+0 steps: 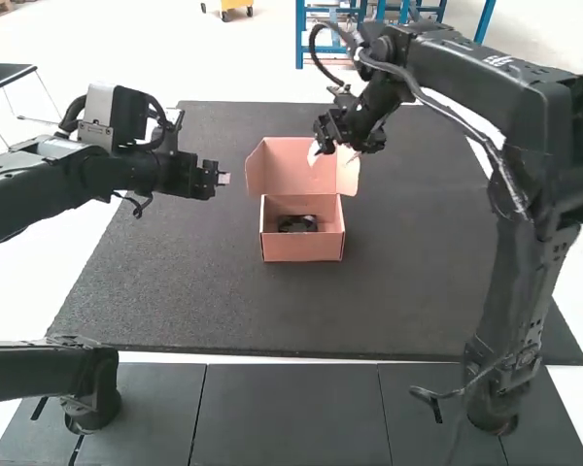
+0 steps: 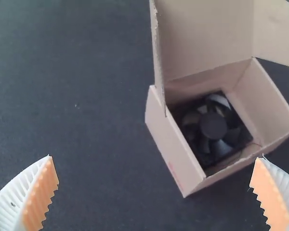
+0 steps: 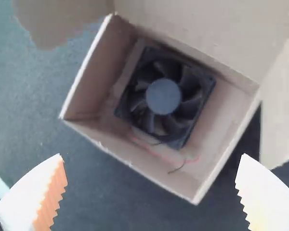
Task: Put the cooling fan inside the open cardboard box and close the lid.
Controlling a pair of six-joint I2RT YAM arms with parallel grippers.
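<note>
1. Two arm bases nearest the camera: left arm base, right arm base, both on dark panels in front of the black mat
2. Next back: cardboard box around mid-mat, upright, top open
3. Cooling fan inside the box, flat on its floor, hub up, blades in plain sight; thin wire beside it along one wall, also inside
4. Left gripper off to the box's left, near but clear of it, roughly level with the lid; white ribbed fingers with orange pads spread wide, nothing between them
5. Lid standing up from the box's far wall, not closed; side flap sticking out at its right edge
6. Farthest: right gripper at the lid's top edge, above the box, looking down on the fan; fingers spread wide, nothing gripped; contact with the lid edge: cannot tell
</note>
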